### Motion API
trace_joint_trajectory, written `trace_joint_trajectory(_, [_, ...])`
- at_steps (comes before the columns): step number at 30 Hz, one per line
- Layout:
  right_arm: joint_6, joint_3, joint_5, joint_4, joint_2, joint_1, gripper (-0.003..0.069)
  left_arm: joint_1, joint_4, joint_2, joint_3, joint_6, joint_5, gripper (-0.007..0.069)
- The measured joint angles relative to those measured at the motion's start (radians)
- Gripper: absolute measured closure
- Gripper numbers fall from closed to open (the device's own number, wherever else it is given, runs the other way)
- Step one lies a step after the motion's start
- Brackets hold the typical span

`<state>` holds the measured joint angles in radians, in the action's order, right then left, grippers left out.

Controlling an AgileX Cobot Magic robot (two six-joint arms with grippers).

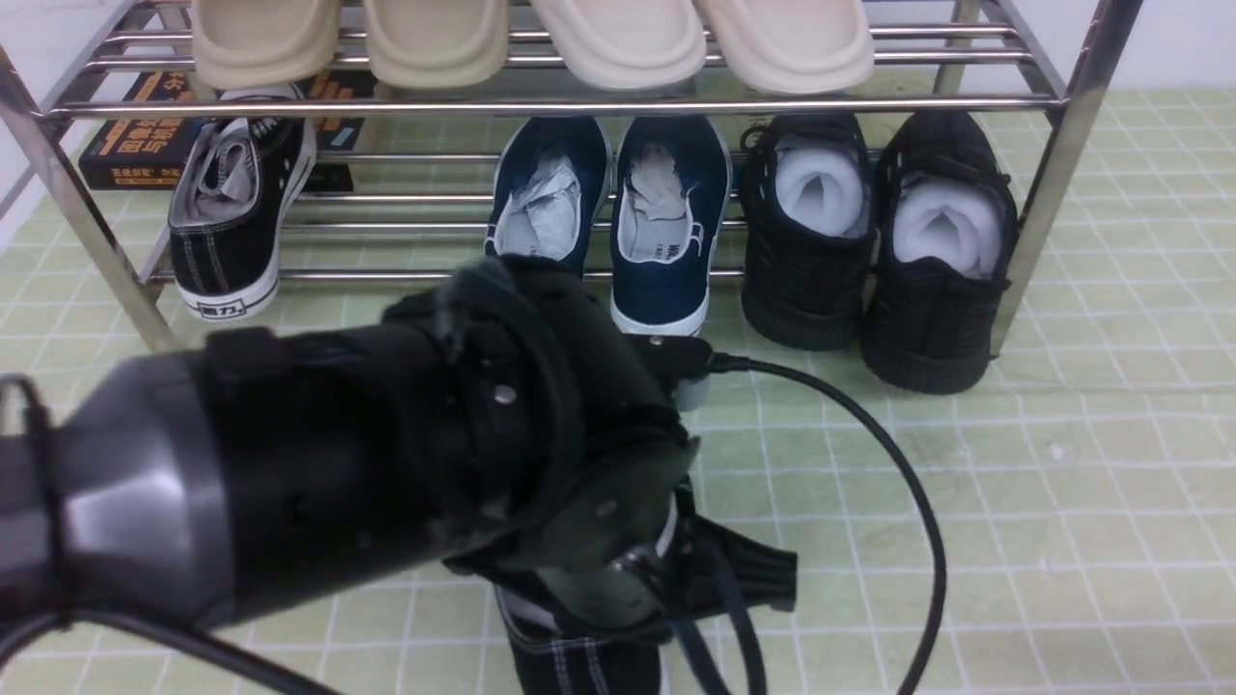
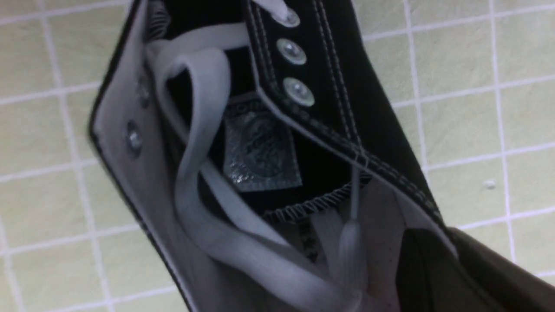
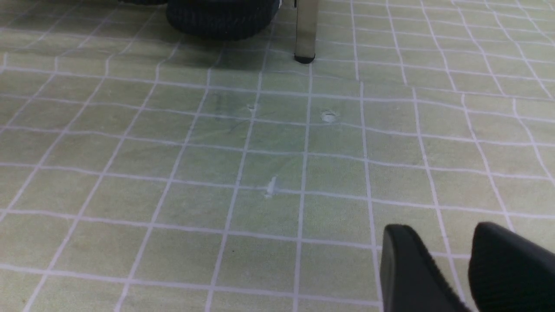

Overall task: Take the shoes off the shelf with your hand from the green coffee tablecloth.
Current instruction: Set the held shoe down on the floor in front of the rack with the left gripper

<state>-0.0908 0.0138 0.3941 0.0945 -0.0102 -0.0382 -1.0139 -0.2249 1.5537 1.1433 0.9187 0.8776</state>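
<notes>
My left gripper [image 1: 628, 579] is shut on one black canvas sneaker [image 1: 579, 656] in front of the shelf, low over the green checked tablecloth [image 1: 1062, 483]. In the left wrist view the sneaker [image 2: 329, 108] fills the frame, with white laces and metal eyelets. The left gripper [image 2: 451, 260] pinches its collar, one finger inside and one outside. I cannot tell whether the sole touches the cloth. The other black sneaker [image 1: 232, 212] leans on the lower tier at the left of the chrome shelf [image 1: 579, 104]. My right gripper [image 3: 442, 234] is open and empty, low over the cloth [image 3: 260, 173].
Navy slip-ons [image 1: 608, 212] and all-black knit shoes [image 1: 869, 241] fill the lower tier. Beige slippers [image 1: 531, 39] lie on the top tier. A black box [image 1: 135, 145] stands behind. A black cable [image 1: 898, 483] loops over the cloth. A shelf leg [image 3: 305, 39] stands ahead of my right gripper.
</notes>
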Motion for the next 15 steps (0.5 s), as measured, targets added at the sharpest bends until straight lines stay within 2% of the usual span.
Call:
trace_joint_trajectory(8, [0.0,0.0,0.0,0.0,0.0,0.0,0.0421,0.0,0.007,0.029,0.0,0.002,-0.099,0.0606])
trace_joint_trajectory(15, [0.0,0.0,0.0,0.0,0.0,0.0,0.0421,-0.002,0.025,0.042,0.0,-0.003,-0.091,0.0604])
